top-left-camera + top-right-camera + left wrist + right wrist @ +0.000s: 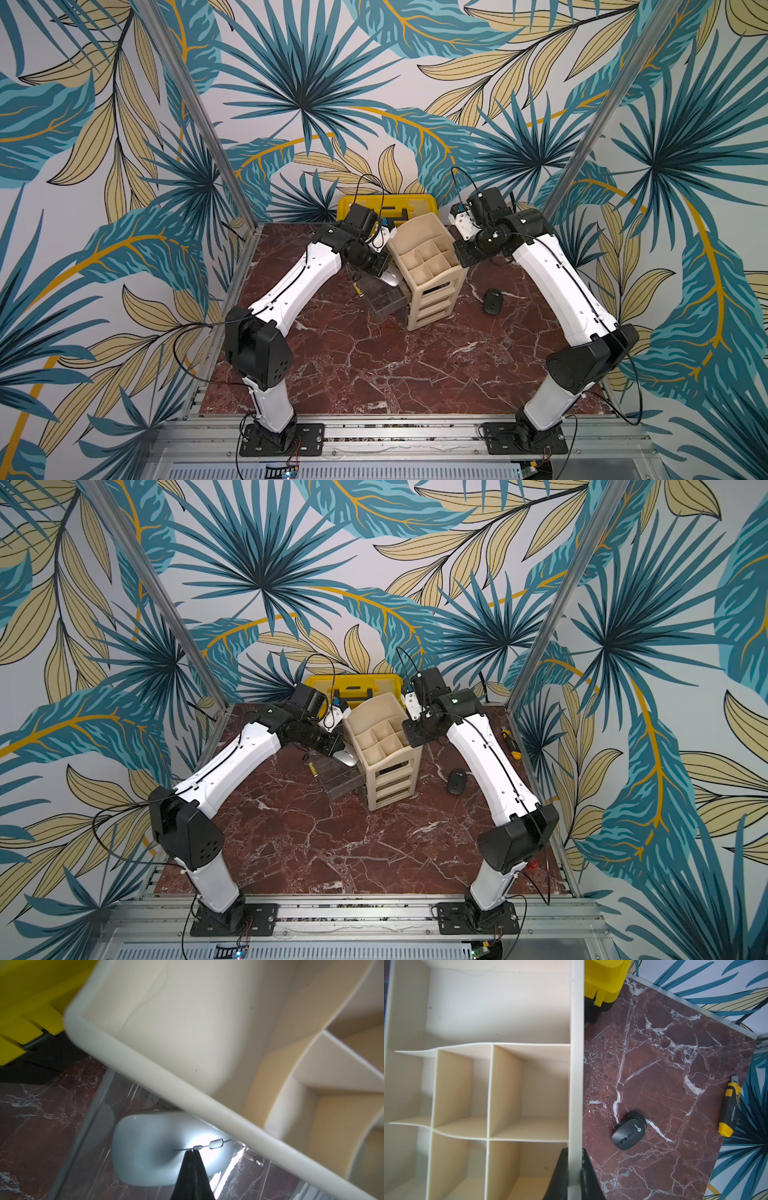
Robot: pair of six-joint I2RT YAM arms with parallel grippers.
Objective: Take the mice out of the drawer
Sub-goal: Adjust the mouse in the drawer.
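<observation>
A silver-grey mouse (pixel 145 1147) lies in the clear plastic drawer (pixel 382 301), which is pulled out of the beige organiser (pixel 428 266) toward the left arm. In both top views the silver mouse (pixel 390 279) (pixel 347 757) shows just under the left wrist. My left gripper (pixel 193 1150) hangs right over it, fingertips pressed together with nothing between them. A black mouse (pixel 493 300) (pixel 629 1130) rests on the marble to the organiser's right. My right gripper (pixel 575 1151) is shut on the organiser's side wall, one finger inside and one outside.
A yellow toolbox (pixel 390 205) stands against the back wall behind the organiser. A yellow-and-black utility knife (pixel 510 742) (pixel 730 1109) lies near the table's right edge. The organiser's top compartments (pixel 504 1088) hold nothing. Red marble tabletop (pixel 374 365) spreads toward the front.
</observation>
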